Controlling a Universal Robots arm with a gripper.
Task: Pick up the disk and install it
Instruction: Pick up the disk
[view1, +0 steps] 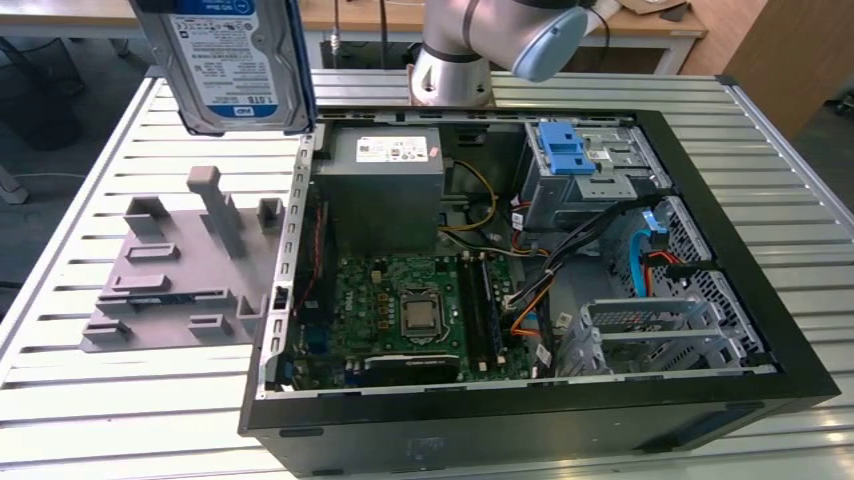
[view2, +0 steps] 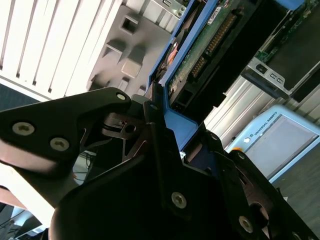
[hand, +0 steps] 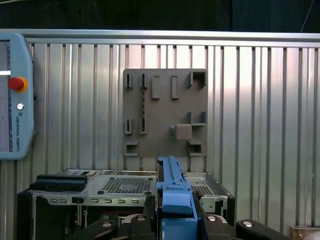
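Disk (view1: 234, 60), flat metal hard drive w/ blue-white label, blue rails, pinched in tool (hand: 175, 207), above grey slatted metal surface (view1: 80, 400).

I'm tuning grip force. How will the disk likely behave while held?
The disk looks like rigid metal, so probably stiff and fairly heavy for its size. The gripper clamps its smooth blue plastic rail, which might slip or flex.

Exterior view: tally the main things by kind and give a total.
disk: 1
grey fixture plate: 1
computer case: 1
power-supply box: 1
blue-latched drive bay: 1
motherboard: 1
robot arm: 1
slatted table: 1
Total: 8
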